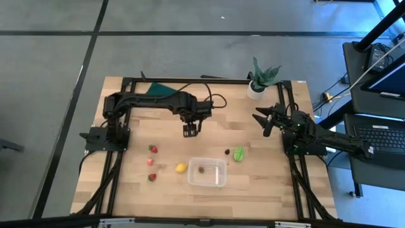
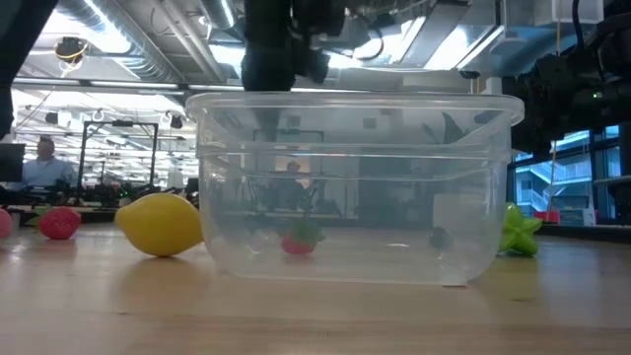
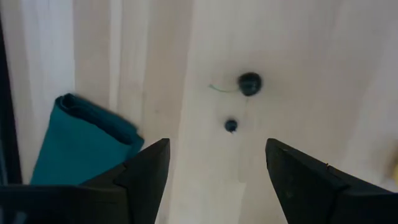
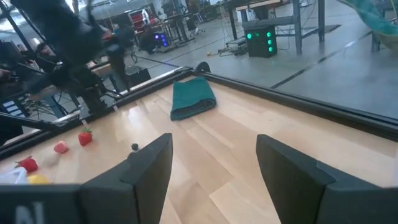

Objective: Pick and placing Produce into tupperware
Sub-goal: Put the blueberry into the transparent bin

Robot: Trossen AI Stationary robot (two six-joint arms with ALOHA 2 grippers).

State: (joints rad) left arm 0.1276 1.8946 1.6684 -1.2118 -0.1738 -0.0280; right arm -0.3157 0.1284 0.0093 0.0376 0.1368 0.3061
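The tub (image 1: pixel 207 171) sits near the tabletop's (image 1: pixel 266 183) front edge, one strawberry (image 2: pixel 298 242) inside; lemon (image 1: pixel 181 168) just beside it. Beyond, the left gripper (image 1: pixel 190 130) hangs pointing down, empty, fingers apart, over two berries (image 3: pixel 249 83). They are small and round; a closing pinch could squirt one away. The right gripper (image 1: pixel 266 120) waits open at the right edge.

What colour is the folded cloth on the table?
Dark teal green; the cloth shows best in the right wrist view.

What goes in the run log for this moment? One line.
left gripper: open, above table centre | right gripper: open, waiting at right | tupperware: one berry inside | lemon: beside it
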